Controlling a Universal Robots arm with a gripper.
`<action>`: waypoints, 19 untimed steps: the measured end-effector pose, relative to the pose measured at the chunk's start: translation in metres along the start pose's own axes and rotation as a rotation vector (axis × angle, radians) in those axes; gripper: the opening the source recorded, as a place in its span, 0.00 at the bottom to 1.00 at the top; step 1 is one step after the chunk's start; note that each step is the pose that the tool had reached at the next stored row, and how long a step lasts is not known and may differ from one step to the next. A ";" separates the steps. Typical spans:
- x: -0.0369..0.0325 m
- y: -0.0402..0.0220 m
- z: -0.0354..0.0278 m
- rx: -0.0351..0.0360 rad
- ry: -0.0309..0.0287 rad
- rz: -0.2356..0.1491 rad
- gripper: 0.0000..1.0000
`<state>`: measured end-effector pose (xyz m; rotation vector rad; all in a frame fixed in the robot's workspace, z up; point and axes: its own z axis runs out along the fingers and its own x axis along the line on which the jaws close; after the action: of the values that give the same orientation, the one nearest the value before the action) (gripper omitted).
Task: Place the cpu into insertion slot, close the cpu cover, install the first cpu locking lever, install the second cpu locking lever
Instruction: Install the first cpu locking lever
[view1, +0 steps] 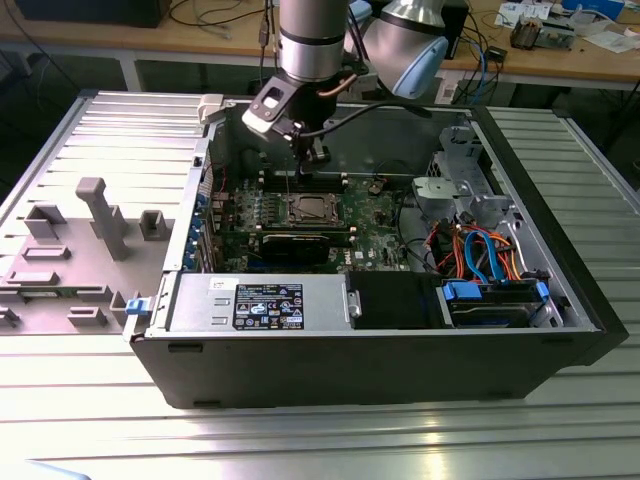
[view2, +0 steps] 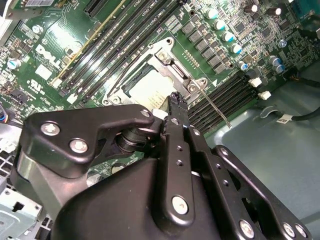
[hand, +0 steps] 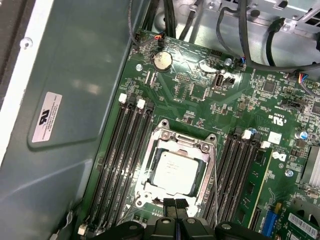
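Hanging over the opened computer case on the ridged tabletop, with the claw reaching down to the near edge of the socket. Showing both fingertips pressed together in the first wrist view, with nothing visibly pinched between them.

Finding the cpu lying flat and square inside the insertion slot, its silver-grey top showing through the window of the cpu cover. Judging that cover to be lying down over the chip, probably to clamp it onto the pins. Hiding the pin field completely beneath the chip.

Keeping the claw just beside the cover's edge rather than over the chip, likely for working a thin locking lever angling out across the memory slots.

Not allowing a call on whether that lever is latched, nor on whether the claw tip is touching it or the cover. Blocking that spot with the claw's own black body in the second wrist view, and cutting it off at the picture's edge in the first. Leaving any other lever hard to pick out against the bright metal rim.
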<state>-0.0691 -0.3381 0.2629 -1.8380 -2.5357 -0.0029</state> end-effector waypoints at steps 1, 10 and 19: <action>0.0000 0.0000 0.0000 0.0001 0.0000 -0.010 0.11; 0.0000 0.0000 0.0004 0.0015 -0.0006 -0.160 0.11; 0.0008 -0.0023 0.0010 0.0022 -0.0010 -0.263 0.11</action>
<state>-0.0716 -0.3381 0.2618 -1.4889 -2.7550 -0.0012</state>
